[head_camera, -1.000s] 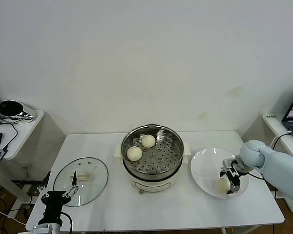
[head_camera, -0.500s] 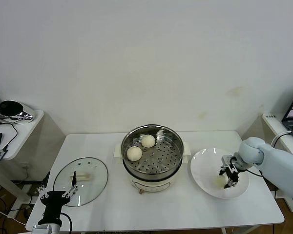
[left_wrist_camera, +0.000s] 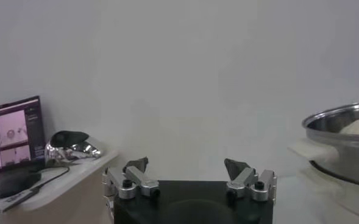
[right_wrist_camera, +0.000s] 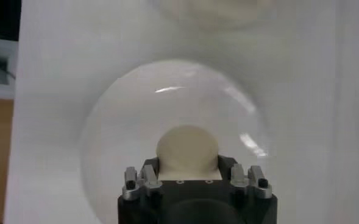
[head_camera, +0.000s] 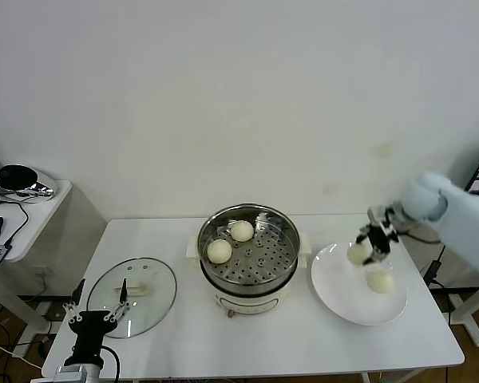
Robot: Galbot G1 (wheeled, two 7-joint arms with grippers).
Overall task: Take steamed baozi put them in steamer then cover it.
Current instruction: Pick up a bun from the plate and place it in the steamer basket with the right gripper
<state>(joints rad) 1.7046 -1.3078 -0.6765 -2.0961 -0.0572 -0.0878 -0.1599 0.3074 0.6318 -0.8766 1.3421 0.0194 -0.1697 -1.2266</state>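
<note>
The right gripper [head_camera: 366, 249] was closed on one steamed baozi [head_camera: 358, 253], which was held clear above the white plate [head_camera: 338, 295] at the right of the table [head_camera: 176, 347]. In the right wrist view the held bun [right_wrist_camera: 186, 148] was seen clamped between the fingers [right_wrist_camera: 147, 177], with the plate's rim [right_wrist_camera: 106, 109] ringing it below. A second bun [head_camera: 380, 280] was left lying on the plate, just beside and nearer than the raised one.

Two buns [head_camera: 219, 250] were already seated on the perforated tray of the steamer [head_camera: 249, 257], both in its left half, one nearer and one farther [head_camera: 242, 230]. The task was therefore judged about half done: two buns loaded, one in transit, one waiting on the plate. The cover [head_camera: 132, 297] was lying flat on the table at the left, well apart from the pot, so the covering was not yet begun.

The right arm was extended from the right edge of the scene, its wrist bent so that the fingers pointed down over the plate.

The left gripper [left_wrist_camera: 188, 176] was parked well above the table at the near-left corner, near the cover's near edge, with its jaws standing wide apart and nothing between them.
</note>
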